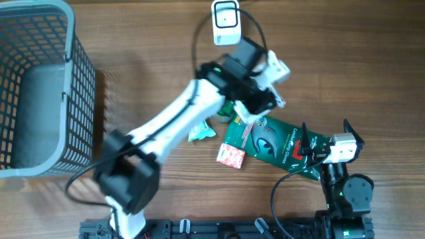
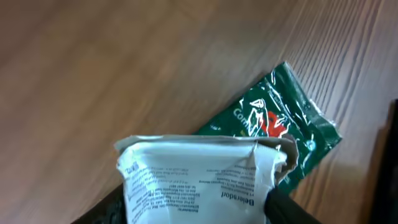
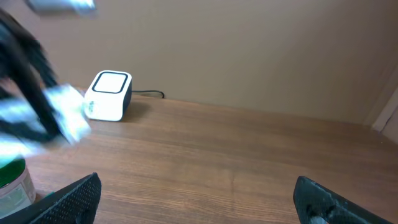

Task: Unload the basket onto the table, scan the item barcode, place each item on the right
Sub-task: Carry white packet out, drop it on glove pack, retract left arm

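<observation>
The item, a white printed packet (image 1: 276, 69), hangs above the table with my left gripper (image 1: 264, 83) shut on it. In the left wrist view the packet (image 2: 199, 177) fills the space between the dark fingers (image 2: 292, 208), its small black print facing the camera. No barcode is legible there. The white box scanner (image 1: 226, 22) stands at the far edge, just left of the held packet, and also shows in the right wrist view (image 3: 109, 94). My right gripper (image 1: 327, 137) rests near the front right, open (image 3: 199, 199) over bare wood.
A green foil packet (image 1: 275, 143) lies under the left gripper, with a pink packet (image 1: 231, 157) and a small pale wrapper (image 1: 200, 132) beside it. A grey wire basket (image 1: 66, 79) occupies the left side. The scanner's black cable lies on the table behind it.
</observation>
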